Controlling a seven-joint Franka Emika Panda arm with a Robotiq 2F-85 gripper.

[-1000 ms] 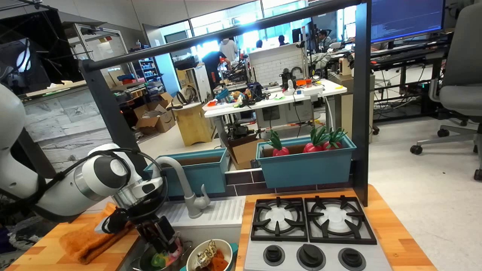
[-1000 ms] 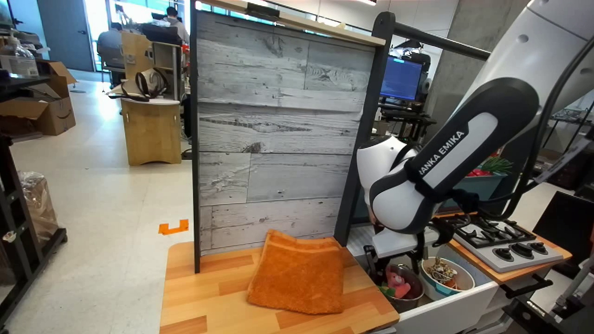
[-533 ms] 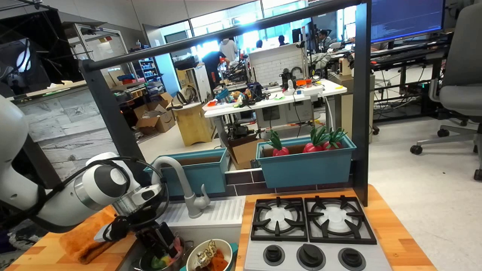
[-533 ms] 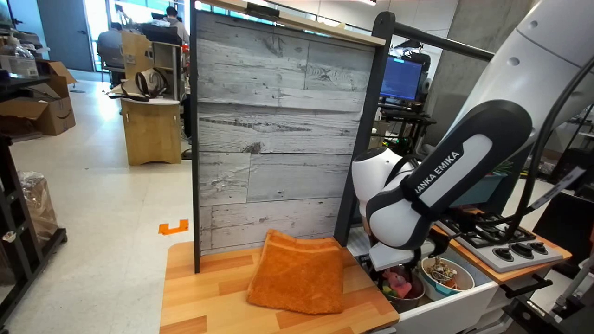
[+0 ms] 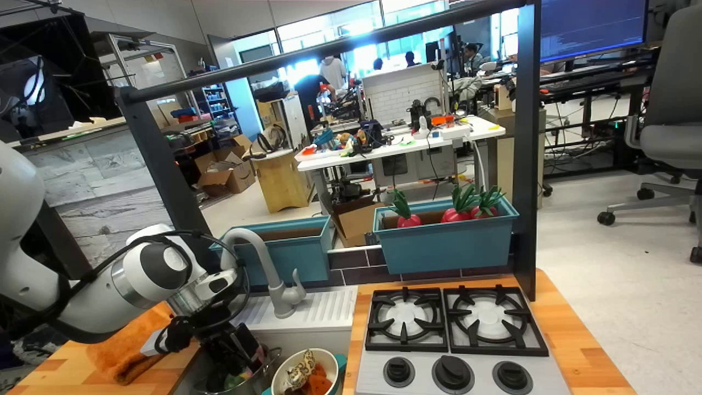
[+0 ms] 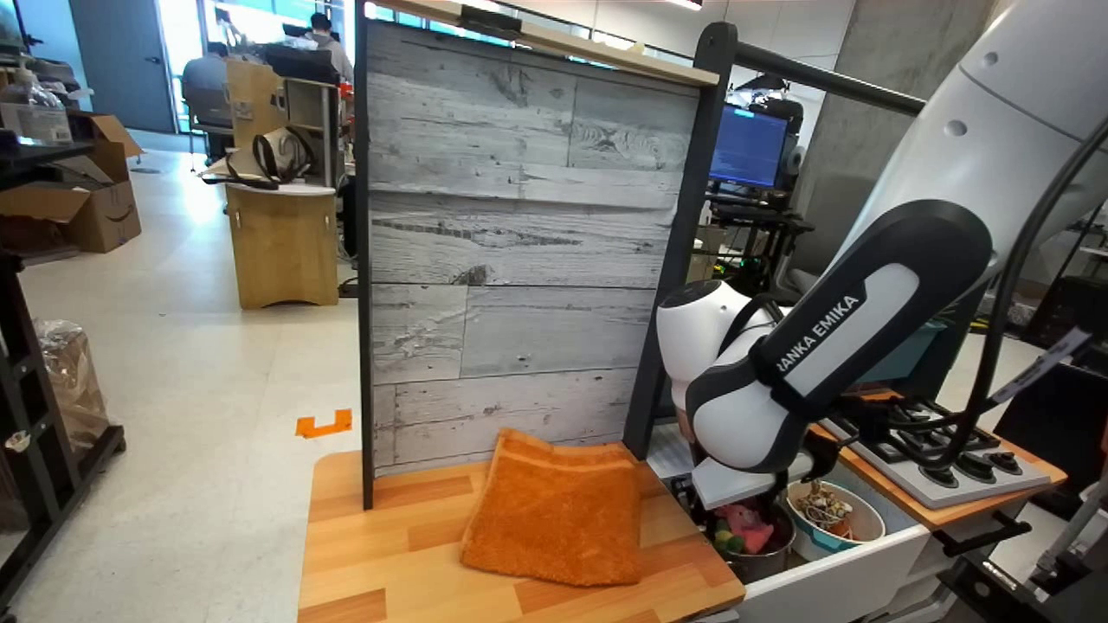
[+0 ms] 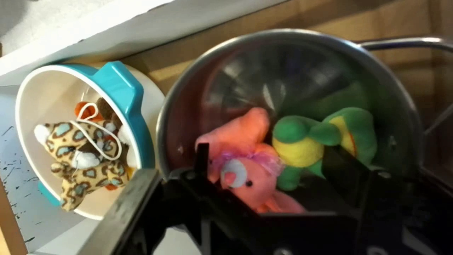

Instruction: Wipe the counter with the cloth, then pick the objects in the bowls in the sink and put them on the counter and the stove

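My gripper (image 7: 267,152) is open and reaches down into the steel pot (image 7: 240,67) in the sink. In the wrist view its fingers stand on either side of a pink plush toy (image 7: 253,180) with a purple ribbon. A green and yellow plush toy (image 7: 299,152) lies beside it, partly behind one finger. A white bowl (image 7: 53,92) with teal handles holds a spotted plush toy (image 7: 65,141) and orange items. The orange cloth (image 6: 554,519) lies on the wooden counter (image 6: 415,562). The stove (image 5: 455,329) stands beside the sink.
A grey faucet (image 5: 269,269) rises behind the sink near my arm. Teal planters (image 5: 449,247) stand along the back, one with red radishes (image 5: 456,214). The white sink front (image 6: 840,580) and a wooden panel (image 6: 528,260) bound the area.
My arm and gripper have moved down into the steel pot. The pot and the pink toy have shifted slightly. The cloth and the white bowl have not moved.
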